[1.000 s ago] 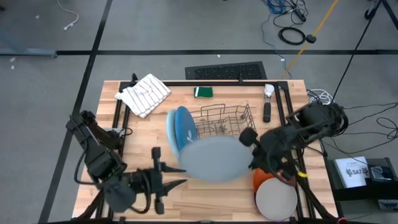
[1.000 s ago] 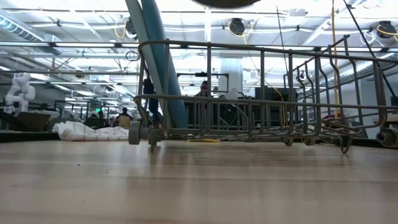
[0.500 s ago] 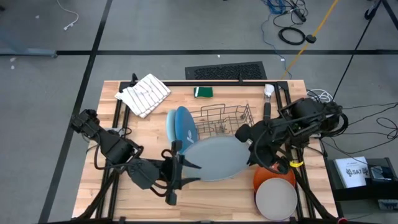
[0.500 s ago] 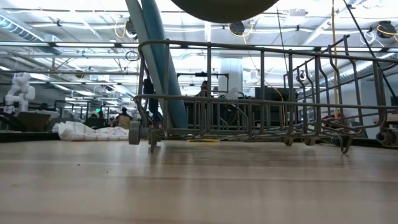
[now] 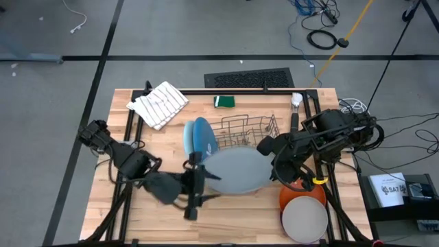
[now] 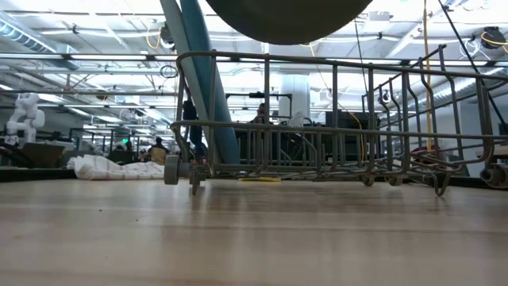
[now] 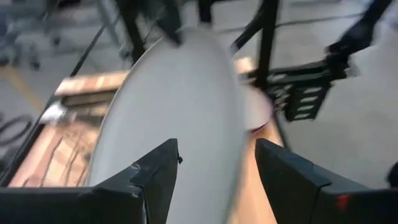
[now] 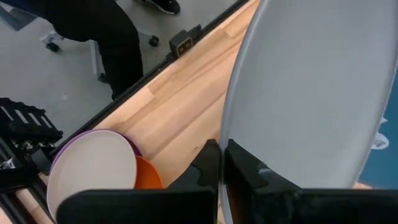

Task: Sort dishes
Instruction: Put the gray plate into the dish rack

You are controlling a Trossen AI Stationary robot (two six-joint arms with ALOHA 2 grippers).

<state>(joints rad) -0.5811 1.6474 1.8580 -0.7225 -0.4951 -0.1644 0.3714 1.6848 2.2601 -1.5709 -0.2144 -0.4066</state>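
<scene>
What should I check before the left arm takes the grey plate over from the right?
1. Right gripper pinches the grey plate rim: ok.
2. Left gripper fingers spread, plate edge between them: ok.
3. Left fingers actually touching the plate: cannot tell.
4. Plate held clear of the table: ok, it hangs above the wire rack in the low view.
5. Free rack slots beside the two blue plates: ok.
6. Small plate stack out of the way: ok.
</scene>
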